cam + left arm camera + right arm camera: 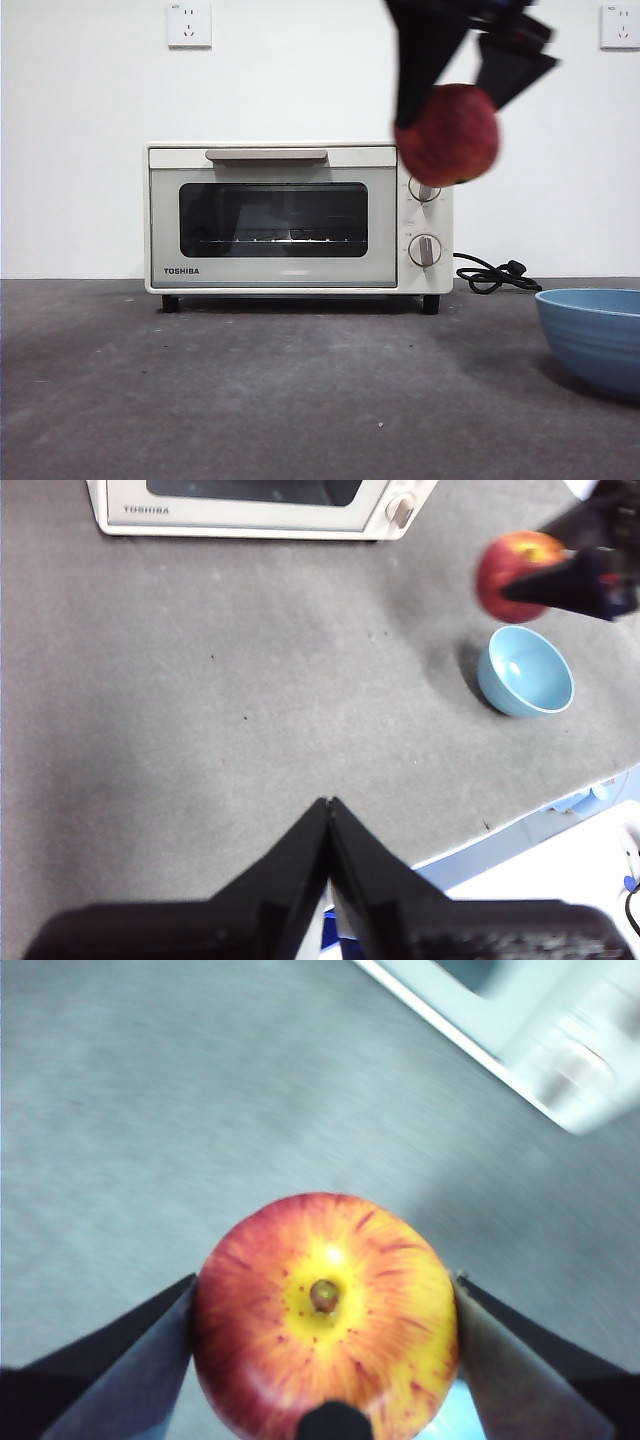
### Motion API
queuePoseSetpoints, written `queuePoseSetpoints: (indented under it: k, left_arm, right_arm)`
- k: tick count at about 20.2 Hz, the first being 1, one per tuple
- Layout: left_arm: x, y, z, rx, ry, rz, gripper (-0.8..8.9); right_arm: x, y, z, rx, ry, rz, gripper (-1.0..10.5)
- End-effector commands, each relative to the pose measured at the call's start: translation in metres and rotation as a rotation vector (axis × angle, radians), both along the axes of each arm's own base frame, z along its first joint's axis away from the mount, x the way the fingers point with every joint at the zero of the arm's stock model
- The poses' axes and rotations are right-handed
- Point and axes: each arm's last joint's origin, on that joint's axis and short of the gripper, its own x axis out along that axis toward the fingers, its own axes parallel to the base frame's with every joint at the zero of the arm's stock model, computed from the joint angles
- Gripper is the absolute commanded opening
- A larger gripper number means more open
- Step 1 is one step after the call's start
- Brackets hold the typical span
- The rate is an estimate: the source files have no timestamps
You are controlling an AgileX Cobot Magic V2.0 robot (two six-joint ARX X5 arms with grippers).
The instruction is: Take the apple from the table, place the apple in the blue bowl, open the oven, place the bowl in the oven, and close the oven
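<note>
The dark grey tabletop (250, 400) carries the cream oven (298, 217), its door closed and a black cord (490, 275) trailing beside it. The empty blue bowl (592, 340) sits well apart from it. Above, the right gripper (470, 85) clamps the apple (447, 135) in mid-air. The left gripper (328, 810) hangs with jaws together.

Even, bright lighting. Motion blur smears the right wrist view's background; apple (325, 1315) stays sharp. Soft shadow beside blue bowl (525, 670).
</note>
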Motion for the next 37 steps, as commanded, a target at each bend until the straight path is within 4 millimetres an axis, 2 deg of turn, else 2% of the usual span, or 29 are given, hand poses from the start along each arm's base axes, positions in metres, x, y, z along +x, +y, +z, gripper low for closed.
queuePoseSetpoints:
  k: [1, 5, 10, 16, 22, 26, 33, 37]
  left_arm:
    - [0.007, -0.001, 0.000, -0.006, 0.020, -0.001, -0.05]
    - [0.018, -0.002, 0.001, -0.006, 0.027, -0.001, -0.05]
    - [0.034, -0.003, 0.005, -0.016, -0.025, 0.004, -0.05]
    - [0.070, -0.006, 0.006, -0.022, -0.060, 0.007, -0.05]
    - [0.126, -0.010, 0.008, -0.058, -0.170, 0.023, -0.05]
    - [0.156, -0.014, 0.003, -0.108, -0.199, -0.011, -0.05]
    - [0.180, -0.017, -0.007, -0.119, -0.188, -0.004, -0.06]
    - [0.195, -0.018, -0.009, -0.122, -0.231, -0.006, -0.05]
  right_arm:
    - [-0.007, -0.020, -0.007, 0.023, -0.017, -0.060, -0.1]
    - [-0.026, -0.060, -0.019, 0.069, -0.036, -0.190, -0.1]
    - [-0.045, -0.082, -0.043, 0.116, -0.028, -0.297, -0.1]
    - [-0.051, -0.084, -0.072, 0.197, 0.014, -0.402, -0.1]
    - [-0.051, -0.087, -0.086, 0.199, 0.007, -0.533, -0.1]
    - [-0.051, -0.087, -0.096, 0.206, -0.009, -0.564, -0.1]
    - [-0.048, -0.087, -0.112, 0.195, 0.029, -0.606, 0.2]
    - [-0.045, -0.085, -0.118, 0.178, 0.058, -0.611, 2.5]
